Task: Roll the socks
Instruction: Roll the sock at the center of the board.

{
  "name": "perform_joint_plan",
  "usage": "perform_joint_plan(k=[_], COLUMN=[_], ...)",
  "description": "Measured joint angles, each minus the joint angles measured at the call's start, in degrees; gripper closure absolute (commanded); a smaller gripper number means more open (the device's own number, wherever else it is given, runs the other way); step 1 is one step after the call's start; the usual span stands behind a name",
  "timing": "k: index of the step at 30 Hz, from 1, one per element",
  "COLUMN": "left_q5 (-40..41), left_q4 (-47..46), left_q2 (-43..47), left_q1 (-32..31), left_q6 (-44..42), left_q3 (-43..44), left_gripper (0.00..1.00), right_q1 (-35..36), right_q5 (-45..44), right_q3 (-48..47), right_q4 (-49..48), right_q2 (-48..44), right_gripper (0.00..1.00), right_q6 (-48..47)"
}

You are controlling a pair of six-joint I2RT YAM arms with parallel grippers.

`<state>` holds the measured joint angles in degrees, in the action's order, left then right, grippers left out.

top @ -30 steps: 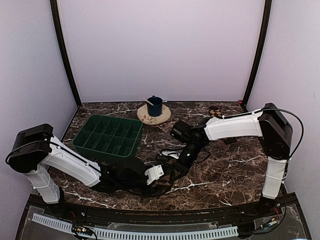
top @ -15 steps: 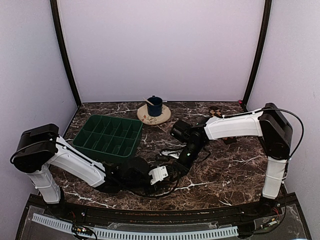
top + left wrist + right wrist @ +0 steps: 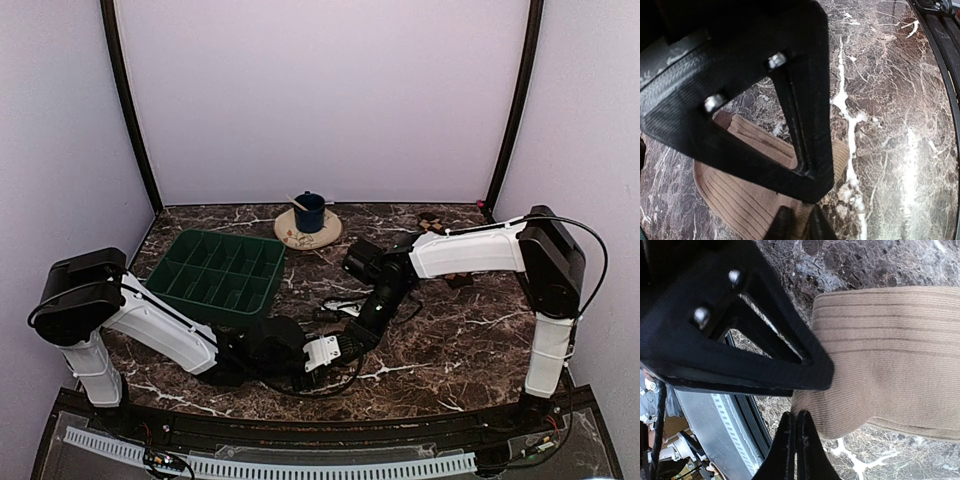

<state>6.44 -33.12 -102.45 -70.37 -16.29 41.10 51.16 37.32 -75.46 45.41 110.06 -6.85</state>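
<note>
The jaws of the left arm (image 3: 165, 328) and the jaws of the right arm (image 3: 470, 252) meet almost tip to tip, low over the dark marble-patterned table (image 3: 900, 100). The plain tan-brown ribbed fabric sock (image 3: 740, 200) lies directly beneath and between them.

The right pair looks clenched on it; the left pair is still closing. In the left wrist view the tips are nearly together with fabric caught between them, and a doubled-over layer sits just behind. In the right wrist view the tips pinch the sock's near corner, and its flat length runs away from them.

I judge the sock light and limp, with no stiffness of its own. The ribbed knit should grip well rather than slip, but any fold will probably slacken once let go. The best hold is at the side edges, through every layer of the fold, one pair of jaws on each side.

A small brown-and-cream bundle (image 3: 430, 222) sits well beyond the right jaws. It may be the second sock, but it is too small to tell.
</note>
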Motion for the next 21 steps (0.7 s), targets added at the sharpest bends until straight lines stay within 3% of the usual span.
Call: perform_joint_plan(k=[5,17,21], left_q5=[-0.2,-1.1,-1.4], left_q4=[0.3,3.1,3.9], left_q2=[-0.1,-0.7,-0.7], left_q1=[0.0,0.0,0.0], left_q6=[-0.2,-0.1,0.3], left_q3=[0.2,1.2,1.5], left_gripper=[1.0,1.0,1.0], right_q1=[0.0,-0.2,-0.2], right_q5=[-0.1,-1.3,-1.7], right_q3=[-0.5,-1.1,-1.0], right_q4=[0.5,1.1,0.7], right_q2=[0.0,1.0,1.0], right_gripper=[1.0,1.0,0.96], right_q6=[-0.2,-0.1,0.2])
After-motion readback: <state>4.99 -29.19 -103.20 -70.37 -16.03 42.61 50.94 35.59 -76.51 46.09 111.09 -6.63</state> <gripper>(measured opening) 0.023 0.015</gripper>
